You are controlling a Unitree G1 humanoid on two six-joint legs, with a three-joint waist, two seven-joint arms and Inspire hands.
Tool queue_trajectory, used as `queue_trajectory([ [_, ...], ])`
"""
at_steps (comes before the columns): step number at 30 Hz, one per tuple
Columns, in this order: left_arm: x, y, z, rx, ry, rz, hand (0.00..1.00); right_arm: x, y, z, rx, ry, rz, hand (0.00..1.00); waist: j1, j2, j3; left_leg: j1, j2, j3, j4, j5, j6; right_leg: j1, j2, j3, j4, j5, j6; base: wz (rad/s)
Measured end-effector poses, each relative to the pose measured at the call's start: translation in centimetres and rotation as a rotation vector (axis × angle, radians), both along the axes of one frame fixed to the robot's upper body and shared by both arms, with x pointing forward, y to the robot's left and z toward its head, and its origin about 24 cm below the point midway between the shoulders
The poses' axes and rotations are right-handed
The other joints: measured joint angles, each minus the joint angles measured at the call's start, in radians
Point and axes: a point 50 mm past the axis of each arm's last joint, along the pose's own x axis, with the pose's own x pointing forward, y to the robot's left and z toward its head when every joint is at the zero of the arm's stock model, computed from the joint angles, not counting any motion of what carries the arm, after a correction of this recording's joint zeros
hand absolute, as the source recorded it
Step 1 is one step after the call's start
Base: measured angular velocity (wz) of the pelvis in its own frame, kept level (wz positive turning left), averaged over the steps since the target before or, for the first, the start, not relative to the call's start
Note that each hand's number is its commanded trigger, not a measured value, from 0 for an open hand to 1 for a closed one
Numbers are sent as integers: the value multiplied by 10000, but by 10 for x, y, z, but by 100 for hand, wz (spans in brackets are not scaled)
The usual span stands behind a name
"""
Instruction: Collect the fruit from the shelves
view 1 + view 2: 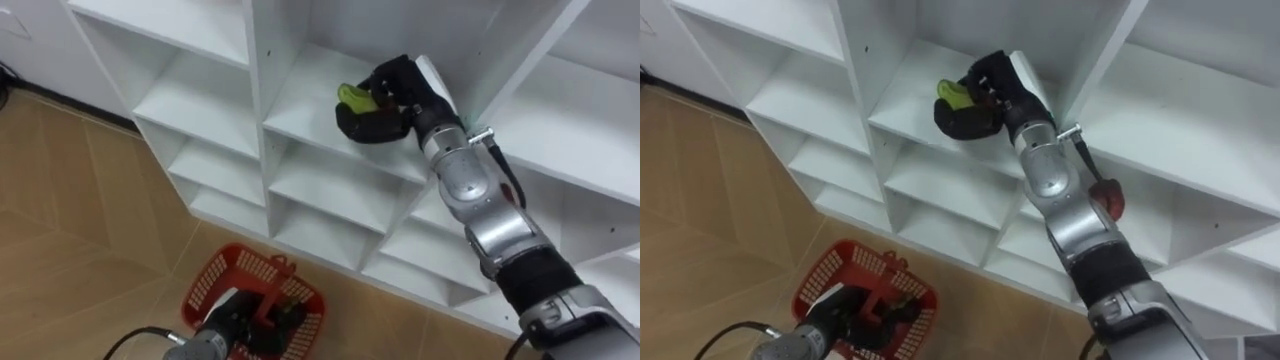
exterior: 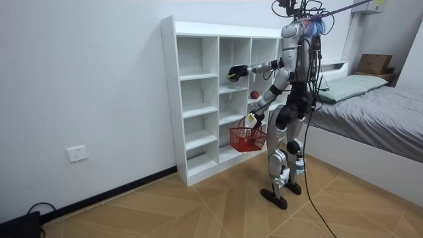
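Left eye view shows the green fruit [image 1: 355, 95] inside a middle-column compartment of the white closet [image 1: 200, 110], just above its shelf [image 1: 300, 115], with the right hand [image 1: 385, 108] curled around it. A red fruit [image 1: 1108, 196] sits on a lower shelf beside the right forearm. Lower down, the left hand [image 1: 240, 322] grips the handle of a red basket [image 1: 215, 280] over the wood floor [image 1: 80, 200].

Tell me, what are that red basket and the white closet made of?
Red basket: probably plastic, moulded open lattice walls, uniform matte red. White closet: likely laminated or painted board, flat smooth panels with straight edges and a faint sheen; the core cannot be seen.
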Motion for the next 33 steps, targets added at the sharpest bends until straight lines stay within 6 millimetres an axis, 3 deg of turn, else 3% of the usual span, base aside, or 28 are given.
queue_trajectory([
  [7,7,-6,3,69,-406,137,100,-21,6,-24,762,839,402,100,-113,176,-56,85,58,266,-5,0,0,50,-7,39,11,8,-8,-4],
  [12,7,-10,3,-45,-448,169,100,-32,9,-34,1080,1221,651,100,-356,538,-217,241,93,490,-119,19,16,45,3,302,45,18,-22,-13],
  [19,9,-14,5,-268,-770,498,100,-37,17,-30,2024,1260,1081,100,-548,582,-206,545,107,822,-422,90,49,46,-17,534,168,21,-12,-13],
  [26,9,-15,5,-561,-779,958,100,-50,14,-48,2189,1868,1114,100,-578,570,-197,697,105,906,-528,97,61,113,-23,587,163,29,0,-3],
  [33,13,-14,9,-942,-1101,1257,100,-72,5,-79,2214,3002,700,100,-897,723,-46,795,97,999,-602,98,76,190,-18,664,93,46,37,-2],
])
